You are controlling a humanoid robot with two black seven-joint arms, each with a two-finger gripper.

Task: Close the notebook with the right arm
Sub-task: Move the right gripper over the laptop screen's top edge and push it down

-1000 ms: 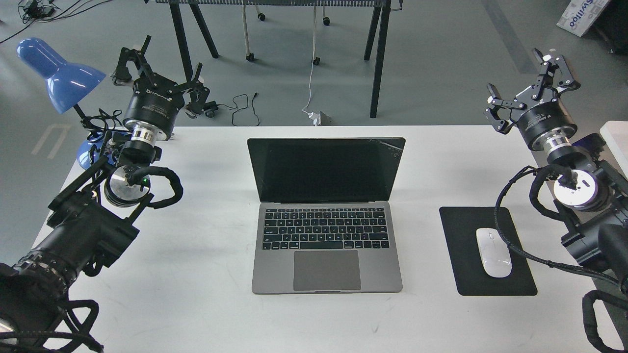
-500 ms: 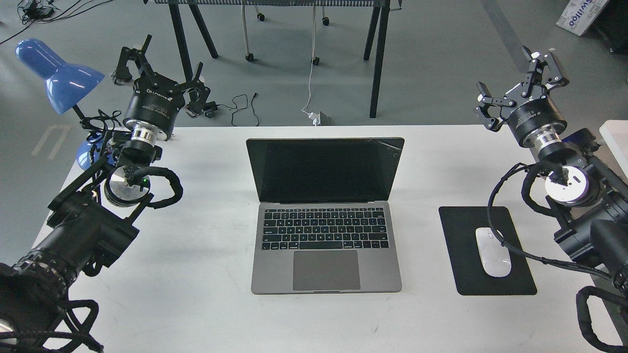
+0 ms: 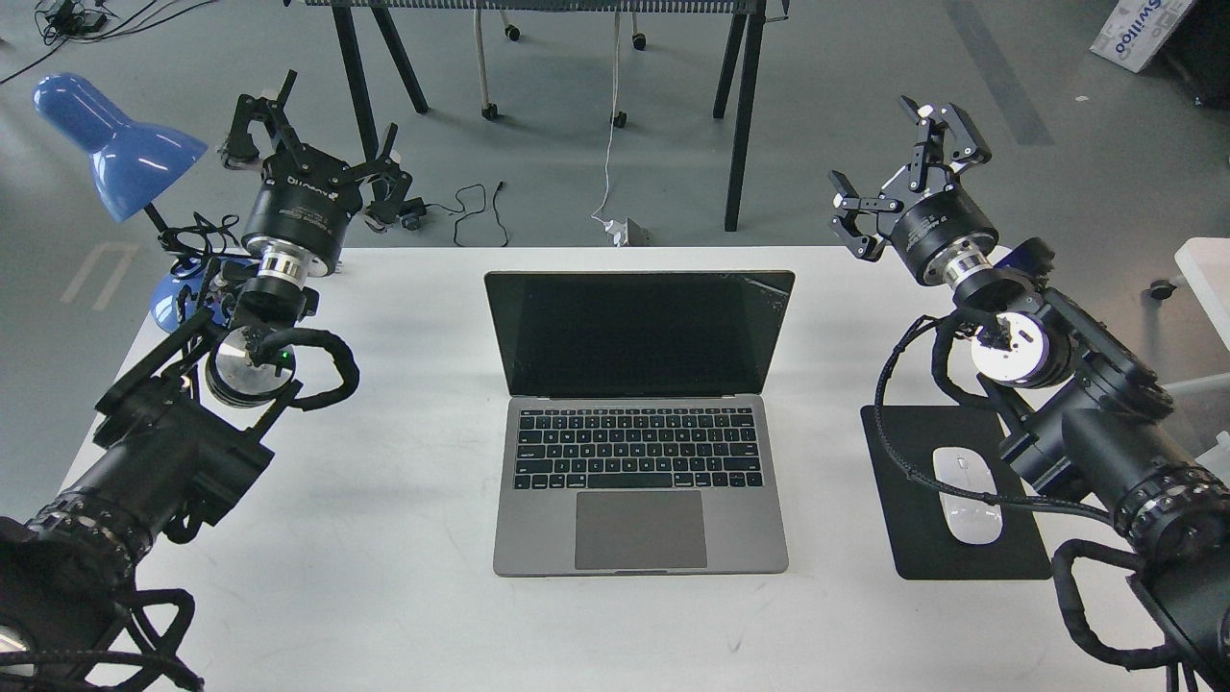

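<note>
Notebook [image 3: 639,423] stays open while the right hand [image 3: 898,178], fingers spread, has swung leftward toward it.

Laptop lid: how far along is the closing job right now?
Nothing is done yet: the laptop stands fully open, its cracked screen upright above the keyboard. In hand: the right gripper has swung in toward the lid's right side over the last second, fingers spread, not touching it. Left: reach the lid's top edge and push it down. The left gripper waits by the blue lamp.
</note>
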